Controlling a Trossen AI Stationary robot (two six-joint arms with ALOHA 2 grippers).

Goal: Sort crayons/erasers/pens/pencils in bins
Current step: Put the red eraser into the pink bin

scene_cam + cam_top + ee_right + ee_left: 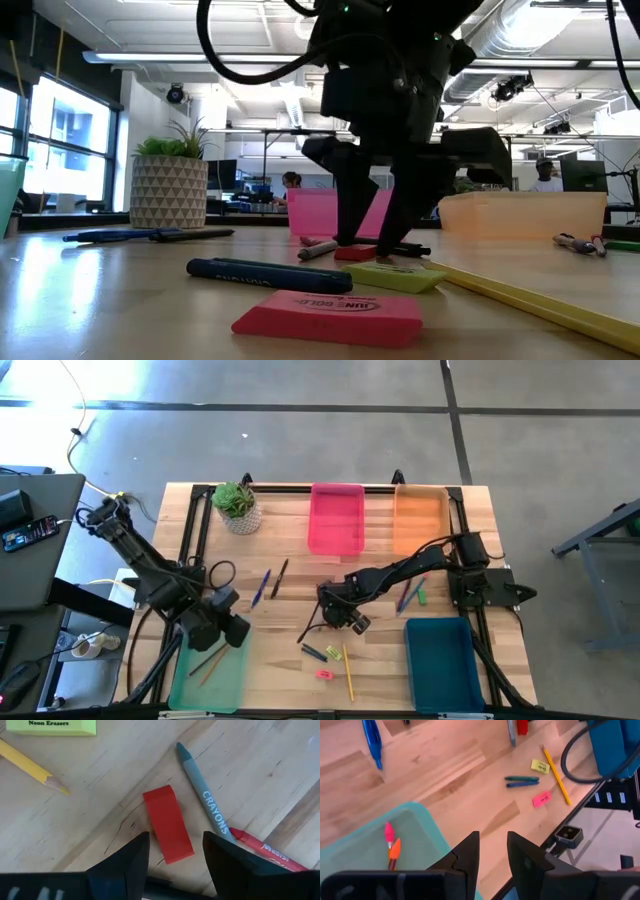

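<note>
My right gripper is open and points down at a small red eraser lying flat on the table. Its fingers stand on either side of the eraser's near end without touching it. A grey-blue crayon and a red crayon lie just beside the eraser. My left gripper is open and empty over the light green bin, which holds pencils. A pink eraser, a yellow eraser, a dark crayon and a yellow pencil lie near the front edge.
The pink bin and orange bin stand at the far edge, and the teal-blue bin at the near right. A potted plant stands far left. Two pens lie centre-left, and more sticks lie below the orange bin.
</note>
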